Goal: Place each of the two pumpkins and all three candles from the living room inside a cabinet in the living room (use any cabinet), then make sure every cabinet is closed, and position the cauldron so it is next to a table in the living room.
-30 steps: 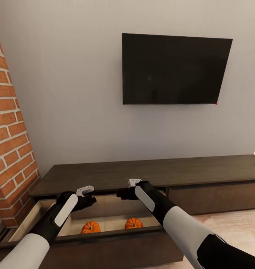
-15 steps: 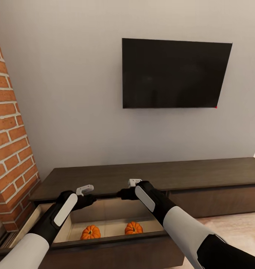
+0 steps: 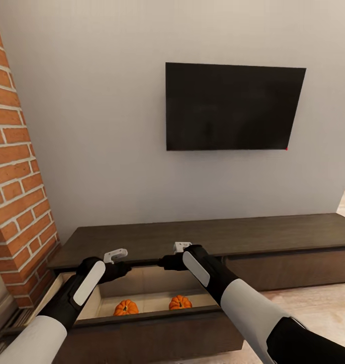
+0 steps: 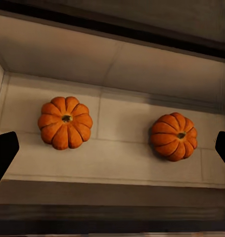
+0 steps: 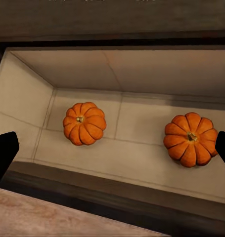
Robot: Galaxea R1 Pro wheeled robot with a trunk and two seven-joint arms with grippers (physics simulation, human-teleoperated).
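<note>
Both pumpkins [image 3: 125, 307] sit apart in the cabinet [image 3: 203, 237] drawer's tan floor. Left gripper [image 4: 112, 148] & right gripper [image 5: 112, 148] hover above, jaws wide, holding nothing. Candles aren't in yet: don't shut the drawer w/ arms inside, you'd jam them.

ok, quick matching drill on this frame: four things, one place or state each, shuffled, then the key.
Things:
1. two small round orange pumpkins
2. flat black TV screen
3. red brick column
4. long low dark-brown wood cabinet

Places or states:
A. mounted on the grey wall
B. left drawer pulled open
C. on the tan drawer floor, apart from each other
D. at the cabinet's left end

Pairs: 1-C, 2-A, 3-D, 4-B
</note>
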